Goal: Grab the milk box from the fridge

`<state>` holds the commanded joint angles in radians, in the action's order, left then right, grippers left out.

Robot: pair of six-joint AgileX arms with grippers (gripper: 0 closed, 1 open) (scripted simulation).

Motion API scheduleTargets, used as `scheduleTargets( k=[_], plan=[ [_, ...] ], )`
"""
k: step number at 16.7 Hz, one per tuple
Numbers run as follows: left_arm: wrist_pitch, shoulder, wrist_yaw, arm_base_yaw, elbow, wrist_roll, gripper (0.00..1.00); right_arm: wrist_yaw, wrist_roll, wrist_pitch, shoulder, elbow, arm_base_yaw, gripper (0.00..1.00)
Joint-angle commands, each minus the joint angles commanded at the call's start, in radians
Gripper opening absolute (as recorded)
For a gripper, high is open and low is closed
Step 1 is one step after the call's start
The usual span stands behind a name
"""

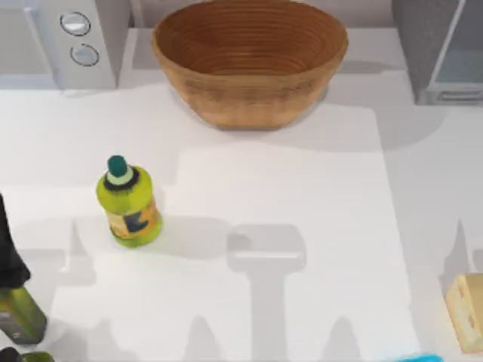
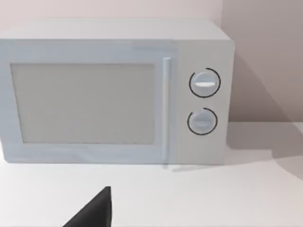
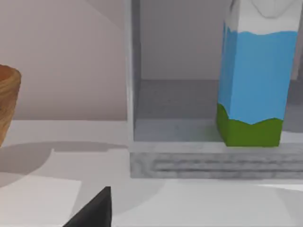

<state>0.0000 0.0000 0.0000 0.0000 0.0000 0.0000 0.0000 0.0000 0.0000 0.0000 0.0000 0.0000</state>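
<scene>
The milk box (image 3: 253, 80), a carton with blue sides, a green base and a white top, stands upright inside the fridge (image 3: 199, 163), on its grey floor toward one side. In the top view the dark grey speckled fridge (image 1: 423, 38) sits at the table's back right corner, with its pale blue glassy door panel (image 1: 460, 64). A dark tip of my right gripper (image 3: 94, 213) shows in the right wrist view, short of the fridge and well apart from the carton. A similar dark tip of my left gripper (image 2: 94, 213) points at the microwave.
A light grey microwave (image 1: 68, 38) with two round knobs stands at the back left. A large woven basket (image 1: 249, 56) fills the back middle. A yellow-green bottle (image 1: 128, 204) stands left of centre. A pale tan block (image 1: 468, 309) lies at the right edge, and an olive-green object (image 1: 16, 313) at the front left.
</scene>
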Motion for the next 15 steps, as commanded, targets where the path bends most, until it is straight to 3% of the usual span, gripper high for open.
scheduleTargets(
  k=[6, 15],
  plan=[
    [0.0, 0.0, 0.0, 0.0, 0.0, 0.0, 1.0, -0.039, -0.004, 0.104, 0.104, 0.015, -0.037, 1.0],
    [0.0, 0.0, 0.0, 0.0, 0.0, 0.0, 1.0, -0.251, -0.002, 0.783, 0.867, 0.084, -0.259, 1.0]
  ],
)
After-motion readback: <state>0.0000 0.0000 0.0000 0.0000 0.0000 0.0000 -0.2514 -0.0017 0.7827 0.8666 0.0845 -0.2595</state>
